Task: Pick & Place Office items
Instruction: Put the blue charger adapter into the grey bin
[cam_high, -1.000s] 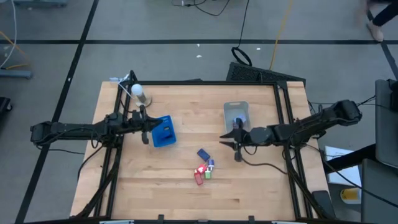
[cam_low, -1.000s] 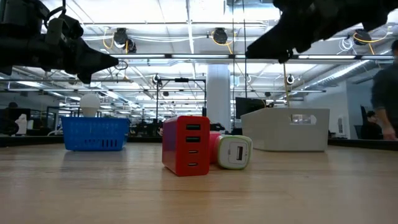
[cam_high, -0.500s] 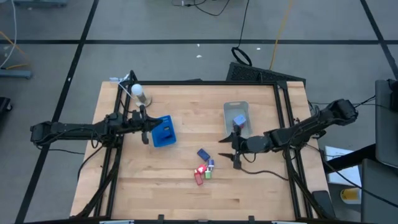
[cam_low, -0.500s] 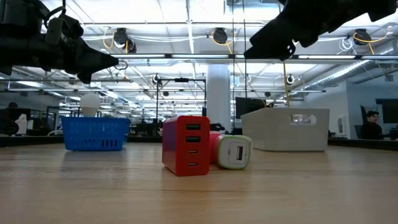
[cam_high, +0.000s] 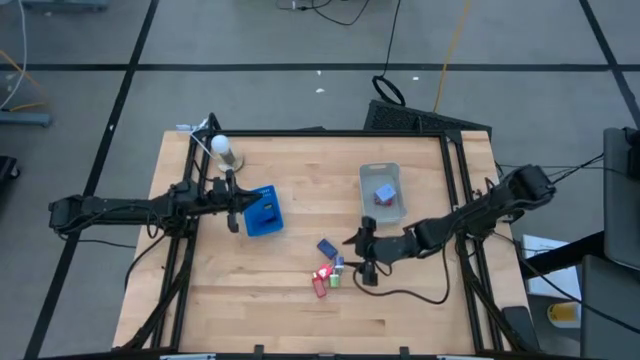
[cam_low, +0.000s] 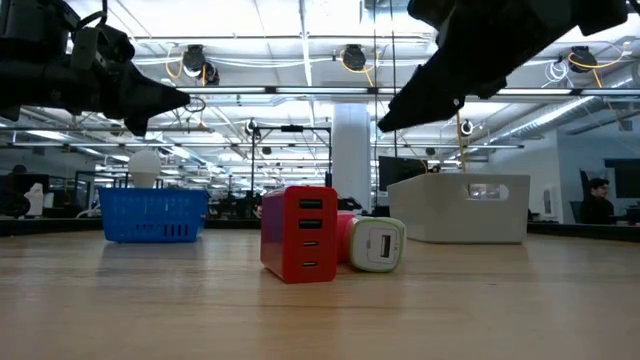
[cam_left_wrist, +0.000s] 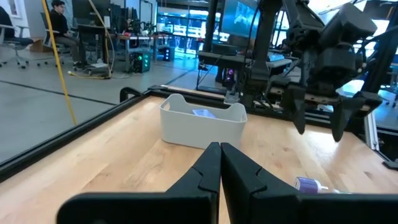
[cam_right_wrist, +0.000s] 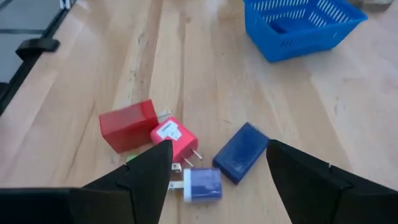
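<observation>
Placed: two items in clear bin (cam_high: 381, 191), one in blue basket (cam_high: 264, 212) | Left: office items (cam_high: 328, 270) clustered mid-table | right gripper (cam_high: 359, 257) spread above them, empty | left gripper (cam_high: 233, 201) pressed together beside basket

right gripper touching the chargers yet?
Apart. The low view shows the right gripper hanging well above the red charger; its wrist view shows open fingers over the pile.

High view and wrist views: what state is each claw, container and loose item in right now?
Left claw: shut, empty, beside the blue basket.
Right claw: open, above the chargers.
Clear bin: holds two items.
Red charger: loose on table.
Blue charger: loose on table.
</observation>
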